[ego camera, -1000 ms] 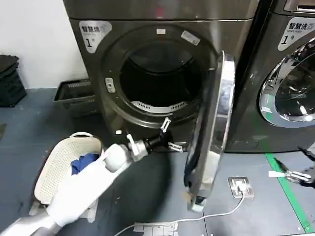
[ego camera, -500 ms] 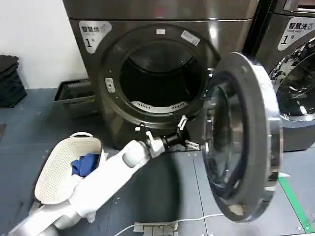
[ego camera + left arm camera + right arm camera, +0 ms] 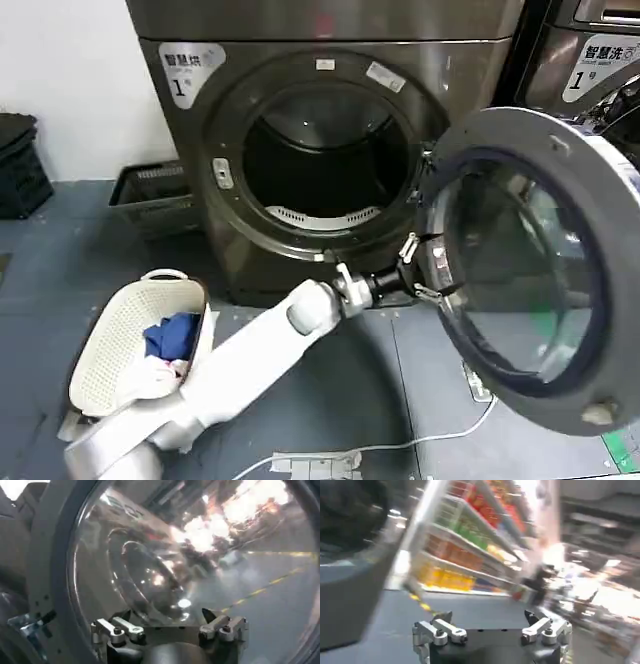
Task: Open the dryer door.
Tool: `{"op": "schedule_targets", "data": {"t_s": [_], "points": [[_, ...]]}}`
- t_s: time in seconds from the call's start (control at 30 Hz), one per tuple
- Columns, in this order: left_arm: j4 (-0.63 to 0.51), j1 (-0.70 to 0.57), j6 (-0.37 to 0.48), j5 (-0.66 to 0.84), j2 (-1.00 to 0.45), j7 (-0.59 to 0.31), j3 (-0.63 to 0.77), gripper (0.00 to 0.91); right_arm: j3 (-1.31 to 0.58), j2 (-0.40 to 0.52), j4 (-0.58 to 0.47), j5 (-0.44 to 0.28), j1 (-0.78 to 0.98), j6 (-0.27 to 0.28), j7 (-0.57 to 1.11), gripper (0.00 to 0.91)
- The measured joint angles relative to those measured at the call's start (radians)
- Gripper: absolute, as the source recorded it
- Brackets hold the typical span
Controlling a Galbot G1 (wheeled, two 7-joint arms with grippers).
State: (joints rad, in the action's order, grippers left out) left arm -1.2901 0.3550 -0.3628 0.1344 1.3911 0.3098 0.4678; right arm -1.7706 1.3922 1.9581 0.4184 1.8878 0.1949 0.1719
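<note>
On my left sits a cream perforated plastic laundry basket (image 3: 125, 340) with blue and white cloth in it, lying on the dark floor beside the arm. My left gripper (image 3: 422, 270) reaches from there across to the dryer door (image 3: 530, 265), fingers spread and unclenched against the inner edge of the clear bowl; in the left wrist view the left gripper (image 3: 170, 629) grasps nothing, its metal fingertips just at the glass. The door is swung wide to the right of the round drum opening (image 3: 325, 155), its dark grey matte ring facing me around the glossy, curved bowl. My right gripper (image 3: 492, 630) hangs open and idle. My worry is that the smooth convex glass gives little purchase: pushing on could skid the fingers off, or drive the door into the second machine (image 3: 585, 70) behind it.
</note>
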Motion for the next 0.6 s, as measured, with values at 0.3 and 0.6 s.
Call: {"op": "schedule_targets", "data": {"t_s": [0.3, 0.6], "points": [[0.064, -0.035, 0.004, -0.055, 0.072, -0.045, 0.026, 0.907, -0.046, 0.091, 0.03, 0.047, 0.014, 0.037, 0.063, 0.907], [0.134, -0.058, 0.042, -0.136, 0.127, -0.138, 0.039, 0.907, -0.086, 0.132, 0.004, 0.068, 0.038, 0.036, 0.104, 0.907]]}}
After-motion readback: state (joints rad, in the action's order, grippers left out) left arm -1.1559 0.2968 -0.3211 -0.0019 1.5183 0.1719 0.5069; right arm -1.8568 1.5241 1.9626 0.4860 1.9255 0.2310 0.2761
